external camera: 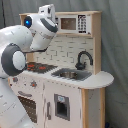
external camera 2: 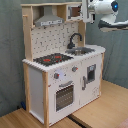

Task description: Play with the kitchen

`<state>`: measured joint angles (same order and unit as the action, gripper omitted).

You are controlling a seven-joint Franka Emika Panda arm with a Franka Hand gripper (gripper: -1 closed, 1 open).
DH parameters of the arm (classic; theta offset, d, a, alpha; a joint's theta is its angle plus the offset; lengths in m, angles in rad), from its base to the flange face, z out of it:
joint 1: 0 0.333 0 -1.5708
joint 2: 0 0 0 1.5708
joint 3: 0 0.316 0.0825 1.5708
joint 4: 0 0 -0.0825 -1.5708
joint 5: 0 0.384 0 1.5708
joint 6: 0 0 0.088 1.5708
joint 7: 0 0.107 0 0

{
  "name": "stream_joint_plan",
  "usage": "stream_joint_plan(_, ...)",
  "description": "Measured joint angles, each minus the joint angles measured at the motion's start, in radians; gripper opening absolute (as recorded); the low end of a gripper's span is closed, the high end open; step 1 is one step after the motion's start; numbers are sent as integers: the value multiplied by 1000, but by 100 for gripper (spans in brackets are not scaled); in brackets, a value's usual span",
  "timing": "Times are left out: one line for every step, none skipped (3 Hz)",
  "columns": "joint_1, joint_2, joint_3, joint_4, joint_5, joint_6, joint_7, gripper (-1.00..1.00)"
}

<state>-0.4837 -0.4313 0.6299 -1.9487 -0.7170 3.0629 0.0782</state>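
One view only, second exterior, shows kitchen point(external camera 2: 60, 75) hood point(external camera 2: 48, 20) (grey).

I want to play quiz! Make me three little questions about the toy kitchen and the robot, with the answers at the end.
1. True or false: the sink sits right under the grey hood.
2. What colour is the faucet?
A) black
B) yellow
C) pink
3. Fill in: in the second exterior view, the robot arm is up near the kitchen's ____ shelf.

Key
1. False. The stovetop is under the hood; the sink is beside it.
2. A
3. top
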Motion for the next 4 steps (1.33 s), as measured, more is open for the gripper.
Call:
stream_joint_plan(-3, -6, 2, -6, 0, -1, 0, 100)
stream_joint_plan(-53, -78, 32, -54, -1, -9, 46, 100)
stream_joint_plan(-91, -122, 78, -74, -1, -9, 110, 100)
stream_joint_plan(-142, -176, 118, -83, -1, -16, 176, 100)
